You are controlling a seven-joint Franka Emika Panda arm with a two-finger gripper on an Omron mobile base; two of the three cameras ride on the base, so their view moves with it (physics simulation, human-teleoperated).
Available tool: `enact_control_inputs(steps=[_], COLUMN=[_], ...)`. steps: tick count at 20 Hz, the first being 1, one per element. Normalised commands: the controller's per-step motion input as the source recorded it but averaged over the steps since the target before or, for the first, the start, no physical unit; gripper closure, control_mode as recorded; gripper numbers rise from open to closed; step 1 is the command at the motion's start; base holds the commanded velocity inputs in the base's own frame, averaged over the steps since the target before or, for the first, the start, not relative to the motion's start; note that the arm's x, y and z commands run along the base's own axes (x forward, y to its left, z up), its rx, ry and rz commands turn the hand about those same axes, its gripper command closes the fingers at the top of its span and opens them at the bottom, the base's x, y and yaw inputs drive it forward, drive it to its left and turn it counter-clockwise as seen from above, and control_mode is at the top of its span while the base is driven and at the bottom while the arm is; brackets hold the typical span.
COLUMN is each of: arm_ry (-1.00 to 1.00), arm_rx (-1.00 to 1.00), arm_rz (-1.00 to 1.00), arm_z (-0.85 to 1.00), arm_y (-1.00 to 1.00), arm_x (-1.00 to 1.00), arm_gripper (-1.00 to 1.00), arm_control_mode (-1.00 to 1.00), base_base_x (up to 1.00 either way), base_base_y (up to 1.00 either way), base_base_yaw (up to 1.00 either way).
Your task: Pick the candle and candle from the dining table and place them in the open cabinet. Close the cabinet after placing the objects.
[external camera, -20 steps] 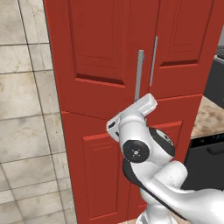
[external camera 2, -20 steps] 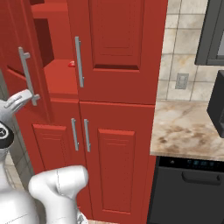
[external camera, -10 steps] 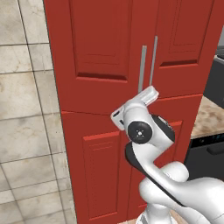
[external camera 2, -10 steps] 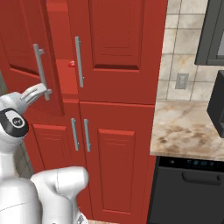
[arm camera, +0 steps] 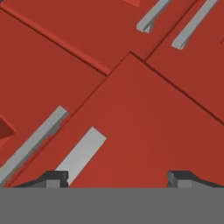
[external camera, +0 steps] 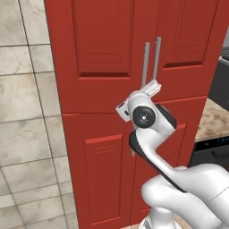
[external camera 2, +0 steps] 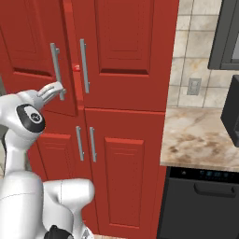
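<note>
Judged the cabinet (external camera 2: 121, 56) door rigid and hinge-bound, best pushed near the bar handle (external camera 2: 56, 71) upper left, gripper (arm camera: 118, 177) jaws released.

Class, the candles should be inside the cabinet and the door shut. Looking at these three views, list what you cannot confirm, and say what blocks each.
- Candles: mostly hidden behind the cabinet doors; only a red object, likely a candle, shows through the gap in the right base view.
- Door fully shut: no; in the right base view the left door is still ajar.
- Gripper touching the handle: unclear; its tips are visible in the hand view, but contact can't be judged from it.
</note>
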Motion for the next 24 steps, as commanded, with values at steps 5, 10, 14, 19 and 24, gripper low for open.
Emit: enact_control_inputs(steps=[5, 10, 14, 19, 24], arm_ry=[0.05, 0.05, 0.06, 0.07, 0.08], arm_rx=[0.00, 0.00, 0.00, 0.00, 0.00], arm_rz=[0.00, 0.00, 0.00, 0.00, 0.00], arm_z=[0.00, 0.00, 0.00, 0.00, 0.00], arm_y=[-0.22, -0.20, -0.21, -0.21, -0.18], arm_x=[0.50, 0.45, 0.45, 0.44, 0.40], arm_gripper=[-1.00, -1.00, -1.00, -1.00, -1.00], arm_control_mode=[-1.00, -1.00, -1.00, -1.00, -1.00], base_base_x=[0.00, 0.00, 0.00, 0.00, 0.00], base_base_y=[0.00, 0.00, 0.00, 0.00, 0.00], base_base_yaw=[0.00, 0.00, 0.00, 0.00, 0.00])
